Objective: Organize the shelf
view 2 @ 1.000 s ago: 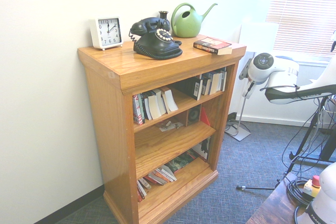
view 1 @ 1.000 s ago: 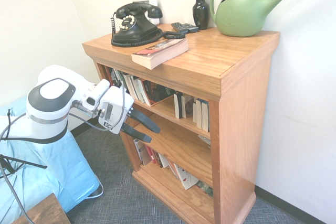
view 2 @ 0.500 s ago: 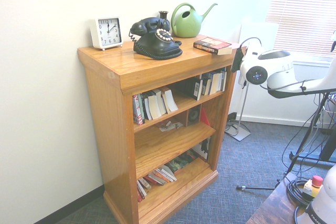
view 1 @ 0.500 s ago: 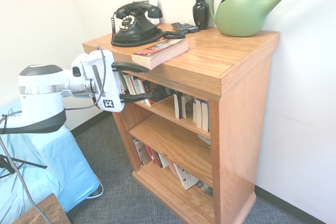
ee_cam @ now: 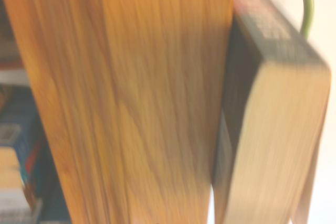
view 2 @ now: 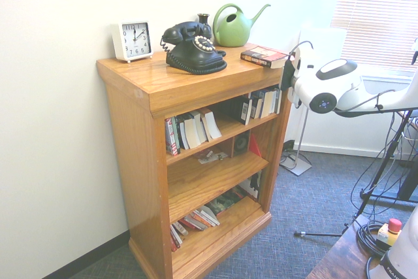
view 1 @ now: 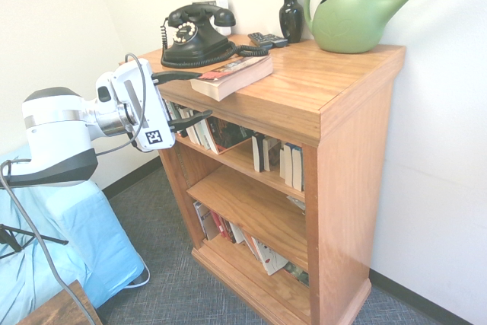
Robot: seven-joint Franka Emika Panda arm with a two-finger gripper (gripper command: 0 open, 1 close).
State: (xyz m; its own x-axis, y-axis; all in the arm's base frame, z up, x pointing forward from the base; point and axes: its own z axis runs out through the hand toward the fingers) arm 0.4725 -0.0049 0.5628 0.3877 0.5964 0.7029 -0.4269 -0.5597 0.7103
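The shelf (view 1: 346, 157) is an orange-brown wooden bookcase (view 2: 130, 161) with books on its three tiers. A paperback book (view 1: 232, 75) lies flat on its top near the front corner, slightly overhanging the edge (view 2: 263, 56). My gripper (view 1: 194, 95) is open and points sideways at that corner. One finger is level with the book's near end and the other is under the overhanging top. Nothing is held. In the second exterior view the gripper (view 2: 286, 73) sits just off the corner. The wrist view shows the top's edge (ee_cam: 131, 98) and the book (ee_cam: 273, 124) close up and blurred.
On the top stand a black rotary phone (view 1: 194, 34), a dark vase (view 1: 291, 14), a remote (view 1: 268, 39), a green watering can (view 1: 354, 17) and a white clock (view 2: 132, 40). A blue-draped object (view 1: 53, 249) sits beside the arm. A dark table corner (view 1: 61, 310) is in front.
The gripper has risen from the height of the middle tier to the shelf's top edge and turned level. It has closed in on the book's corner. The fingers stay open.
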